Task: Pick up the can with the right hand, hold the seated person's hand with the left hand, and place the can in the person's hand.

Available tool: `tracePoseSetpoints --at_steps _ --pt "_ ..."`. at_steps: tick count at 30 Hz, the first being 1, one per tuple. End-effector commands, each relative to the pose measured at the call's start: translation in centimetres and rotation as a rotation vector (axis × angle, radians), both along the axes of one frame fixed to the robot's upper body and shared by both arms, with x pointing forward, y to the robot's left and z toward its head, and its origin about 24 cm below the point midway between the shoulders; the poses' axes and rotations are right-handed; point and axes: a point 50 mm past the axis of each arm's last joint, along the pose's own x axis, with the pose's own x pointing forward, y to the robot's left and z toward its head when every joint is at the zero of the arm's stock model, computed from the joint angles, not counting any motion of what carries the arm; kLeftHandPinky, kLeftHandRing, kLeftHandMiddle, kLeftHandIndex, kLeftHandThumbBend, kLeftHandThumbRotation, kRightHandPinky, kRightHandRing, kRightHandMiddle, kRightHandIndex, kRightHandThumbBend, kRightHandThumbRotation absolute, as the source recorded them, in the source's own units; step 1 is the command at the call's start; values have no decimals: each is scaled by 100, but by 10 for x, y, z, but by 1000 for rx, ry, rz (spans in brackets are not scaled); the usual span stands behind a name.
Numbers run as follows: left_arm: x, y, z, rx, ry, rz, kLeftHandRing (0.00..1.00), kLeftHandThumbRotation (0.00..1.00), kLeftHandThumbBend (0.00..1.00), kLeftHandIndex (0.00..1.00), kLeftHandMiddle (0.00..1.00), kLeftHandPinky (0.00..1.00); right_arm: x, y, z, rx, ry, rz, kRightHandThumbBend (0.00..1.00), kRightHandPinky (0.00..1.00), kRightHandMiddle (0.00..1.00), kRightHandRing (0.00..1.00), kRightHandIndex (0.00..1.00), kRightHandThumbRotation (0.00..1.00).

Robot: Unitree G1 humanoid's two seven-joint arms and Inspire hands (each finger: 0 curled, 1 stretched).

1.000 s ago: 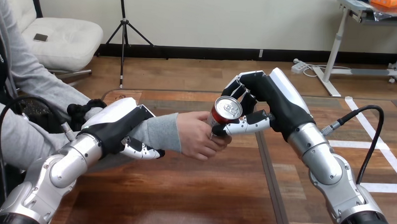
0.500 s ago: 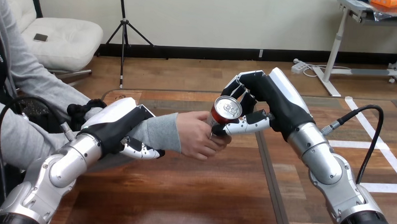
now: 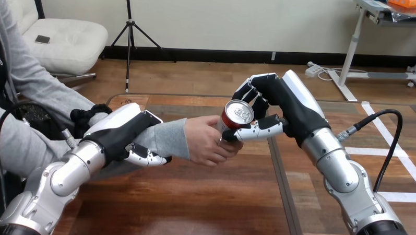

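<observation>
A red can (image 3: 233, 118) with a silver top is held above the table's middle, tilted a little. My right hand (image 3: 279, 107) is shut on it, thumb in front and fingers behind. The person's hand (image 3: 207, 141) reaches in from the left and its fingers touch the can's lower part. My left hand (image 3: 124, 130) wraps the person's grey-sleeved forearm (image 3: 166, 138) just behind the wrist, thumb curled under it and fingers over the far side.
The wooden table (image 3: 192, 206) has a dark seam running down its middle-right (image 3: 282, 183). A black cable (image 3: 385, 150) loops beside my right forearm. The person sits at the left edge.
Almost nothing differs; the can and my right hand have tipped very slightly. Both hands keep their hold.
</observation>
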Motion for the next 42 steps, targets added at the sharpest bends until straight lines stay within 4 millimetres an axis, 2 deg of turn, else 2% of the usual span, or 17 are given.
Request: tracePoseSetpoints --at_steps 1,30,42 --pt "16 -17 48 -90 -183 -41 28 0 43 43 38 20 12 16 40 35 -140 48 75 30 39 34 43 0" --pt "15 -15 48 -69 -180 -36 26 0 46 40 35 19 13 10 39 55 -128 41 76 32 41 36 43 0" --pt "14 -14 47 -54 -139 -30 33 0 47 46 43 24 13 9 38 73 -103 28 80 34 43 39 44 0"
